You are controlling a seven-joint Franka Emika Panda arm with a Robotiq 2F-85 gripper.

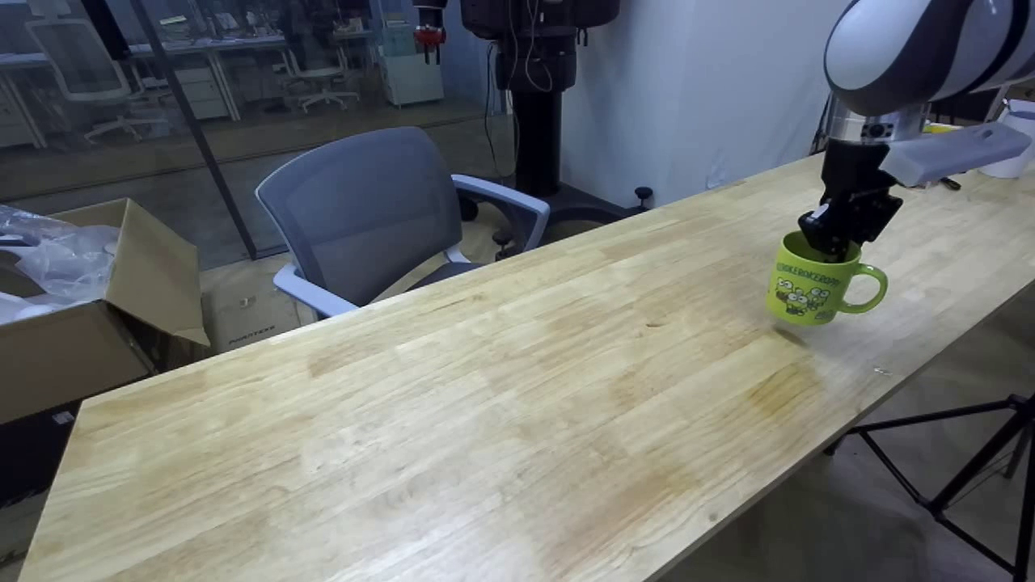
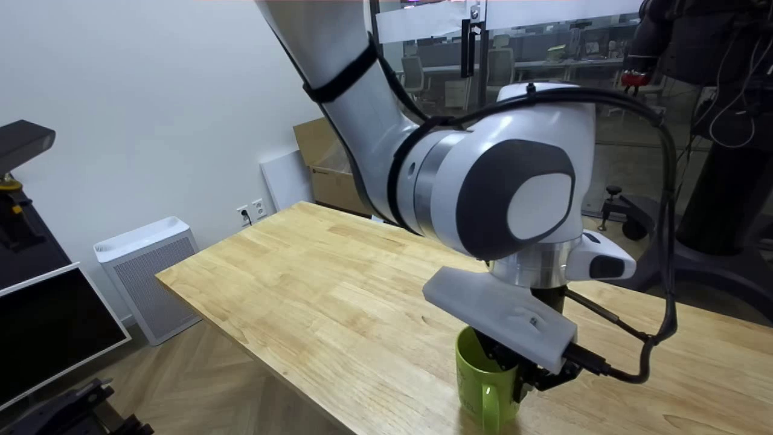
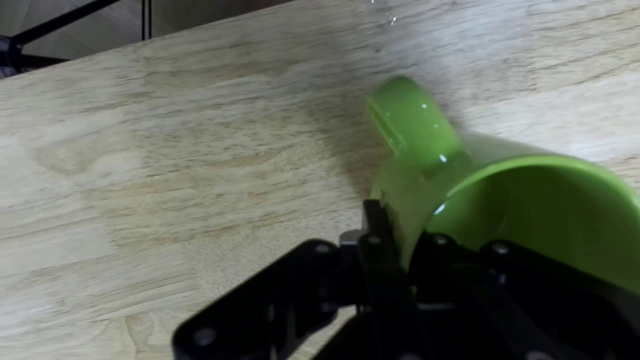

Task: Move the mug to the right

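The lime-green mug (image 1: 800, 291) has printed cartoon figures on its side and a loop handle. It hangs slightly tilted a little above the wooden table (image 1: 501, 420), with a shadow under it. My gripper (image 1: 841, 252) is shut on the mug's wall, one finger inside the rim and one outside. The mug also shows in an exterior view (image 2: 477, 386), partly behind the gripper, handle toward that camera. In the wrist view the mug (image 3: 420, 135) fills the right side, its handle pointing up. The gripper's fingers (image 3: 402, 232) pinch the wall there; the fingertips inside are partly hidden.
A white container (image 1: 1017, 137) and small items stand at the table's far right end. A grey chair (image 1: 372, 210) stands by the table's long edge. A black tripod (image 1: 938, 501) stands beyond the opposite edge, close to the mug's side.
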